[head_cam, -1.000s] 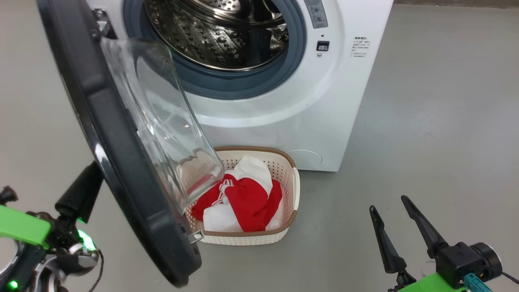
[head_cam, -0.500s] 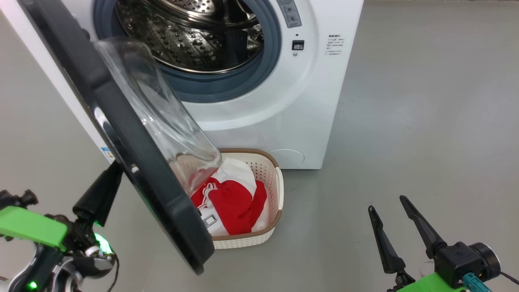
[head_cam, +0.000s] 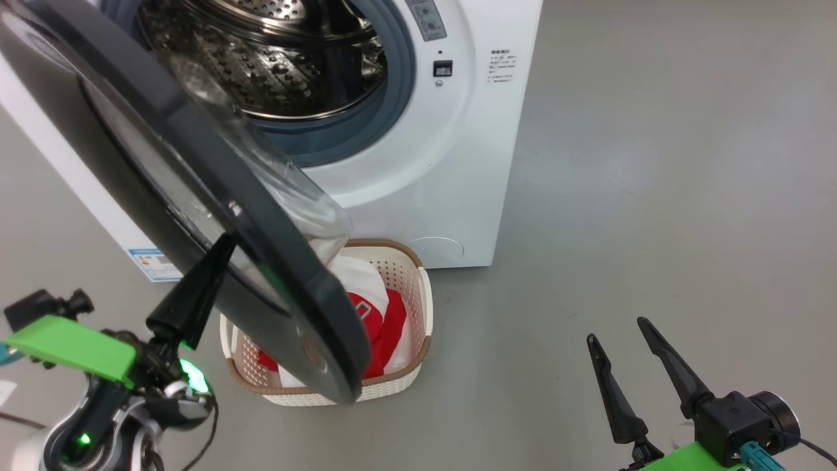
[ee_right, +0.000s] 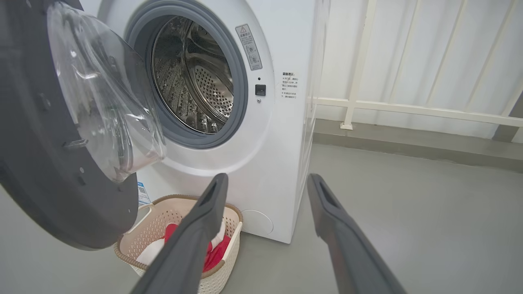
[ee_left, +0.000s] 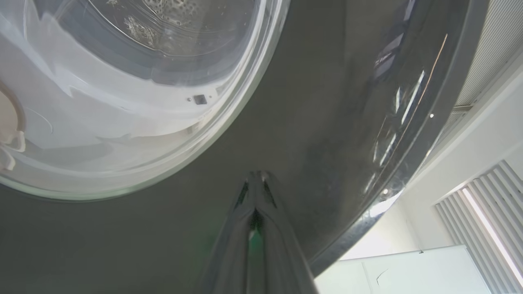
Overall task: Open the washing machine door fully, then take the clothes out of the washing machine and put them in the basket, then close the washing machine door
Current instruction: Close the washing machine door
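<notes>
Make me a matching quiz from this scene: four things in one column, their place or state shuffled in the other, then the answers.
1. washing machine door
2. clothes
3. left gripper
4. right gripper

A. in the basket
B. open, holding nothing
C. shut, tips against the door's outer face
D. swung part open

Pairs: 1-D, 2-A, 3-C, 4-B

Clothes (head_cam: 391, 324) in basket (head_cam: 400, 390) before washing machine (head_cam: 451, 176)

The washing machine door (head_cam: 281, 261) is overhanging your basket (head_cam: 425, 314), blocking reach from above; the drum (head_cam: 274, 65) mouth is standing open.
</notes>
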